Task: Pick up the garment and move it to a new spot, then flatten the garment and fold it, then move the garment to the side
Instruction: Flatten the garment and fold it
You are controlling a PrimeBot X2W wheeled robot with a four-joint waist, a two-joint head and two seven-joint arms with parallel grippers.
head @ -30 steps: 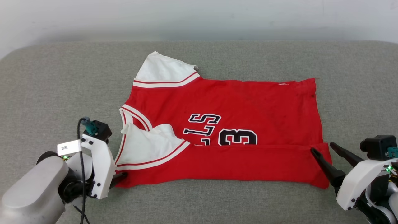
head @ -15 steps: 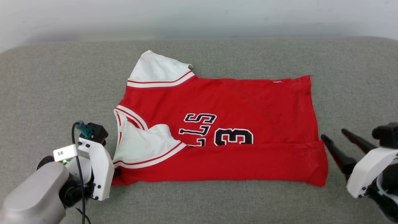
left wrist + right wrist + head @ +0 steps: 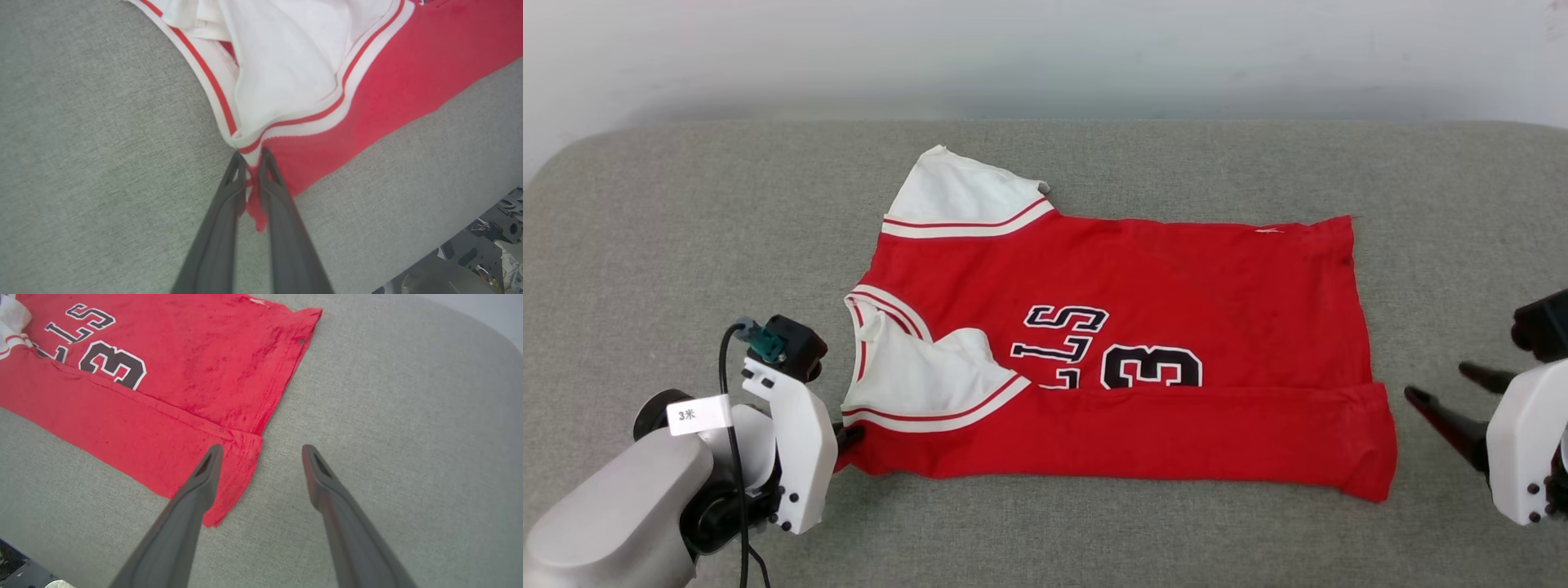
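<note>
up close, left pincer [image 3: 252,154] pinches the garment [image 3: 388,81] corner; right pincer [image 3: 262,448] gapes wide near its hem.

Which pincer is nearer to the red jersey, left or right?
Left. The left pincer is shut on a corner of the jersey; the right pincer is open beside its hem.

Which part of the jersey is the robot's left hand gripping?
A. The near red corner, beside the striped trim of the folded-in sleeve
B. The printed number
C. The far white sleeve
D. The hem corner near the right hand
A: the left wrist view shows the left hand shut on a red corner of the jersey, just below the striped trim of the white sleeve.
</note>
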